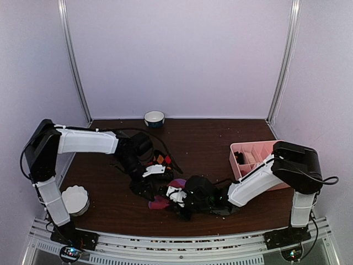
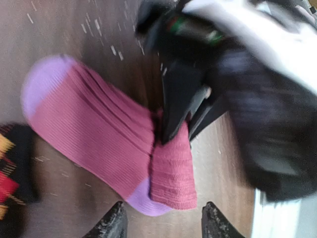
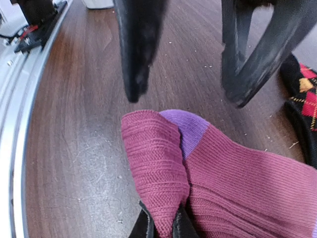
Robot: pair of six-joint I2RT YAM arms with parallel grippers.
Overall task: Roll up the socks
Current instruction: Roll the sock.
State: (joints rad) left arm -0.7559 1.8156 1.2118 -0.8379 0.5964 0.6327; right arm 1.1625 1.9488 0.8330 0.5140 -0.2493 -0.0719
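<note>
Ribbed magenta fabric sock (image 3: 237, 183), fold pinched by right claw (image 3: 162, 225), wants tight rolling toward right-wrist view's three o'clock; left claw (image 3: 187, 94) spread.

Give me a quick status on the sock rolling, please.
Left tool open, close by the magenta sock. Right tool shut on its folded-over end. Argyle sock alongside, clear of the fold.
</note>
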